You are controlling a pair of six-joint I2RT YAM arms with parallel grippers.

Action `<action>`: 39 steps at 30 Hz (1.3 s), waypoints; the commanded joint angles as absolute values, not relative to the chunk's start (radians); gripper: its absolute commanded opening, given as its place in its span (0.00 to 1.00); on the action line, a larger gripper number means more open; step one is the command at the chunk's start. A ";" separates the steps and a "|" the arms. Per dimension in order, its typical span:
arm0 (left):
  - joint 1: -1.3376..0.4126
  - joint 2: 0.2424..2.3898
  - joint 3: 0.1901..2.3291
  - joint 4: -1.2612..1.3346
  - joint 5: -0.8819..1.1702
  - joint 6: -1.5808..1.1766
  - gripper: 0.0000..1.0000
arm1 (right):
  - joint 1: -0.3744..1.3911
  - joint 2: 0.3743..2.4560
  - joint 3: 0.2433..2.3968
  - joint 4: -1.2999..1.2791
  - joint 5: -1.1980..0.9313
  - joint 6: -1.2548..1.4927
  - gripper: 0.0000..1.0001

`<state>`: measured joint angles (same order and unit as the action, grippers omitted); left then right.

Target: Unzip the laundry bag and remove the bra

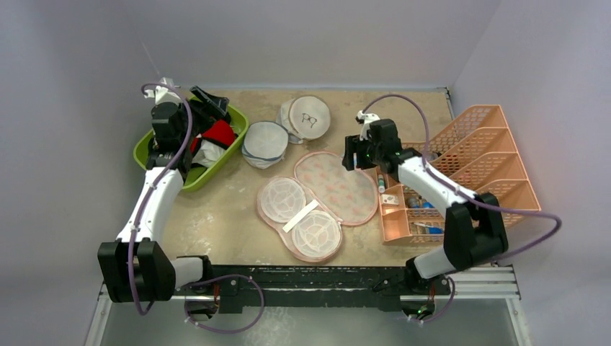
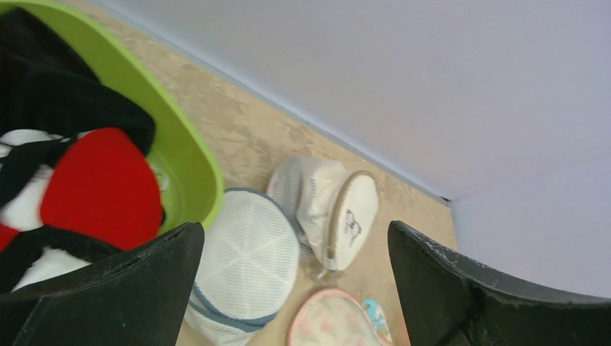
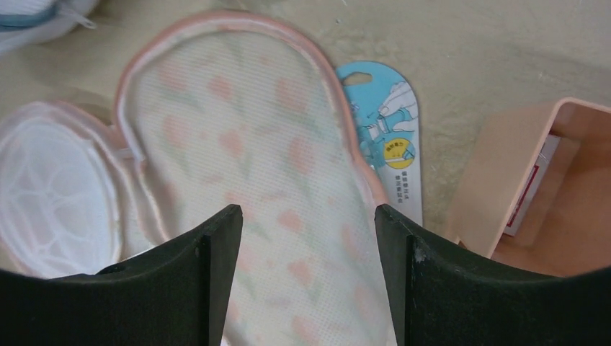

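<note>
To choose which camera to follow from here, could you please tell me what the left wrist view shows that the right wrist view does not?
Only the left wrist view shows the green tub holding the red bra, and the white pouch with the glasses drawing. Only the right wrist view shows the peach organizer and the bag with the web-patterned mesh. Both show the flowered laundry bag and the blue card beside it.
</note>
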<state>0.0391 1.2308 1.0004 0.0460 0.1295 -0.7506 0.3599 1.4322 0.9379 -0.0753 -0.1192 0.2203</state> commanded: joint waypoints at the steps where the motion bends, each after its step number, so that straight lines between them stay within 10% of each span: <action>1: 0.034 1.241 1.036 0.165 0.300 -0.776 0.98 | 0.364 1.559 1.099 -0.386 0.003 0.182 0.71; 11: 0.003 1.222 1.077 0.105 0.291 -0.728 0.98 | 0.362 1.742 1.248 -0.468 0.072 0.095 0.78; 21: -0.012 1.206 1.088 0.064 0.256 -0.704 0.99 | 0.357 1.804 1.208 -0.398 -0.094 0.093 0.63; 33: -0.032 1.213 1.089 0.035 0.211 -0.668 0.99 | 0.354 1.691 1.184 -0.367 -0.077 0.097 0.16; 39: -0.034 1.217 1.080 0.029 0.169 -0.647 1.00 | 0.356 1.546 1.149 -0.322 -0.055 0.091 0.08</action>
<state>-0.0284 1.2369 1.0435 0.0093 0.2096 -0.6861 0.3542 1.6650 1.1584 -0.3725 -0.0647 0.0971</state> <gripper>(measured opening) 0.993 0.087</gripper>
